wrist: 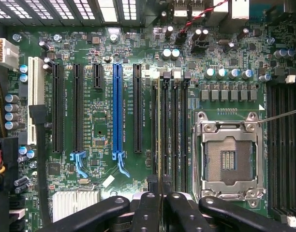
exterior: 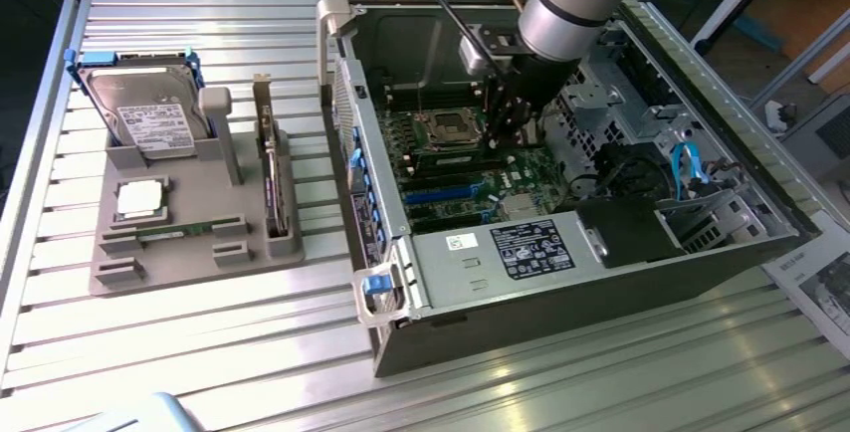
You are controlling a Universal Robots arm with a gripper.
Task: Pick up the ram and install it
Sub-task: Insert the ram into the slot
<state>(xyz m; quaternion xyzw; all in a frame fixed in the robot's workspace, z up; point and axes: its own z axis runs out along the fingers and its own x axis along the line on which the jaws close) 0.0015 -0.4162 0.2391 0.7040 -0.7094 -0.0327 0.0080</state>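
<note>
In the wrist view the ram [wrist: 159, 130] shows edge-on as a thin pale green line along one of the black memory slots [wrist: 174, 130], beside the empty processor socket [wrist: 229, 159]. My gripper [wrist: 160, 186] is shut on the ram's near end, its black fingers [wrist: 149, 203] pressed close on either side. I cannot tell whether the stick is seated in the slot. In the exterior view the gripper [exterior: 503, 138] reaches down into the open computer case [exterior: 398, 313], just over the motherboard [exterior: 459, 188].
A grey parts tray [exterior: 199, 253] at the exterior view's left holds a hard drive [exterior: 146, 113], a square silver chip [exterior: 139, 198], a thin green strip [exterior: 179, 232] and an upright card [exterior: 273, 183]. Case walls, a drive cage [exterior: 624, 104] and blue cables [exterior: 684, 168] surround the arm.
</note>
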